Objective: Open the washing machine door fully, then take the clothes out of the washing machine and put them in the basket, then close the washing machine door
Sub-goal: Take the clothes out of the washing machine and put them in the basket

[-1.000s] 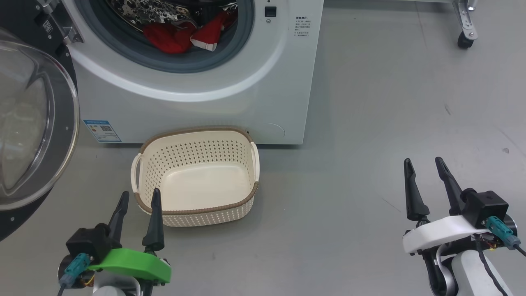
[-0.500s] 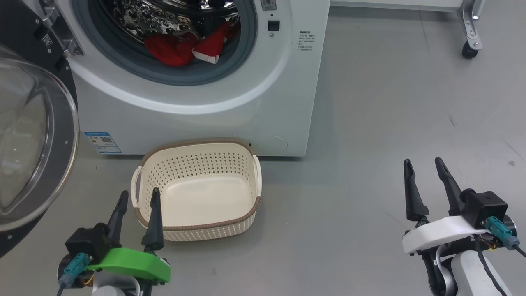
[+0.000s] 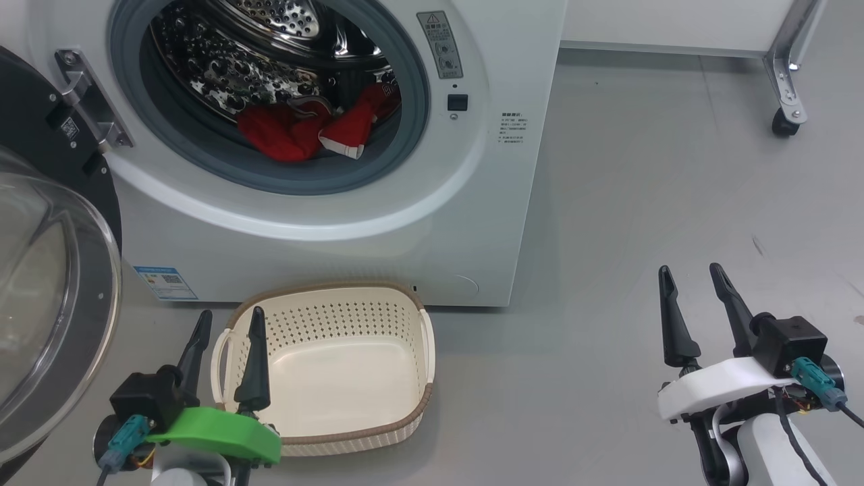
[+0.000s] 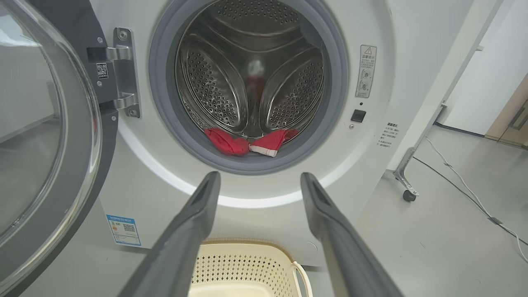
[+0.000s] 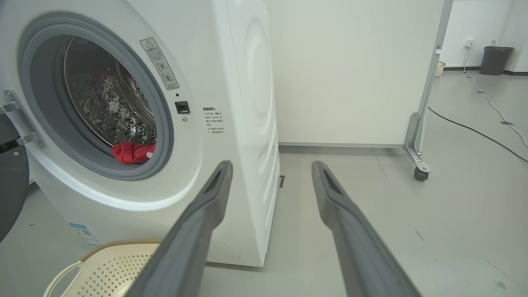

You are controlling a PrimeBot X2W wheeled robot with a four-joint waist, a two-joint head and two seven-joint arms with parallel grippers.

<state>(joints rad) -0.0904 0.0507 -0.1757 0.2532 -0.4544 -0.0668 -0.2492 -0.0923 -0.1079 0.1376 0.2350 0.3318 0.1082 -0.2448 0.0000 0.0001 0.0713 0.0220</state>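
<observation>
The white washing machine (image 3: 378,229) (image 4: 371,24) (image 5: 243,82) stands ahead with its door (image 3: 40,304) (image 4: 45,136) swung wide open to the left. Red clothes (image 3: 304,128) (image 4: 243,142) (image 5: 130,152) with white trim lie at the front bottom of the steel drum. The cream basket (image 3: 405,418) (image 4: 247,264) (image 5: 115,264) sits empty on the floor below the port. My left gripper (image 3: 229,320) (image 4: 258,179) hovers open over the basket's near left corner. Over bare floor at the right, my right gripper (image 3: 692,273) (image 5: 272,167) is open and holds nothing.
A frame leg on a caster (image 3: 783,125) (image 4: 406,194) (image 5: 418,171) stands to the machine's right, with cables (image 4: 474,202) (image 5: 478,132) on the grey floor beyond. A dark bin (image 5: 495,60) stands by the far wall.
I have rolled forward toward the machine, so the machine and basket sit lower in the picture and more of the drum shows. Both grippers stay open.
</observation>
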